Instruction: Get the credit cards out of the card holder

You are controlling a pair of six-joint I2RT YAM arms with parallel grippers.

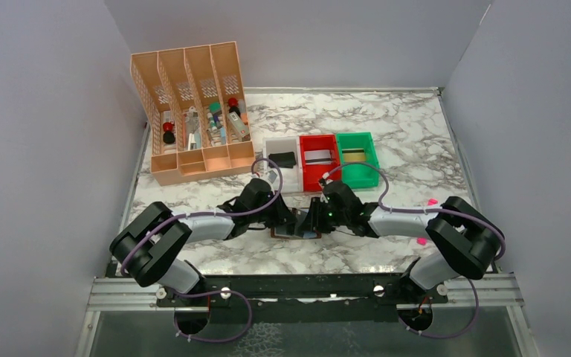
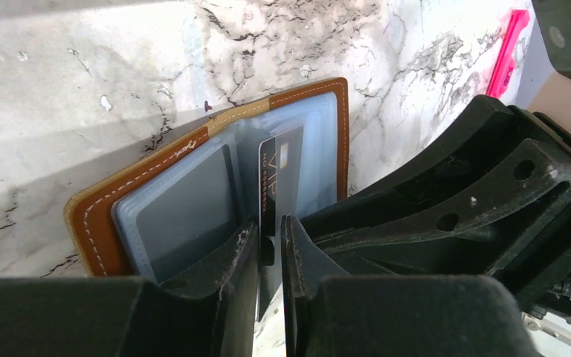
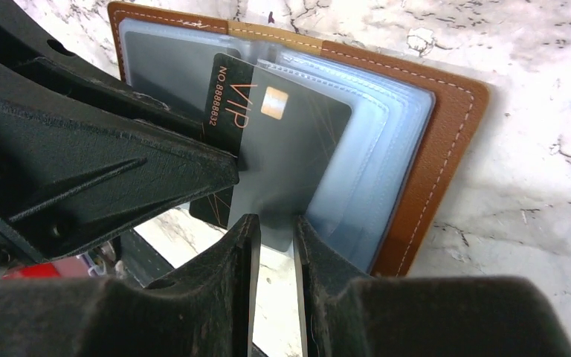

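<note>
Brown card holder (image 2: 93, 223) lies open on the marble desk (image 2: 82, 89), its inside facing up; it is near the front middle of the desk, under both tools. Shiny clear sleeves (image 3: 372, 141) fan out from its fold. One black credit card (image 2: 279, 167) with "VIP" on it sticks partly out of a sleeve; the rest of it is in the sleeve. A grey card (image 2: 186, 212) sits fully inside a sleeve on the other half.

The left tool (image 2: 270, 234) has its two fingers a little apart; the free end of the black credit card stands in the gap, and this tool is closing on it. The right tool (image 3: 276, 227) has its fingers on each side of the sleeve's bottom corner; I cannot tell if it squeezes the sleeve or not. The two tools are just beside each other.

Behind them stand a white bin (image 1: 269, 160), a red bin (image 1: 306, 167) and a green bin (image 1: 372, 158) in a row; an orange rack (image 1: 193, 162) is at the back left.
</note>
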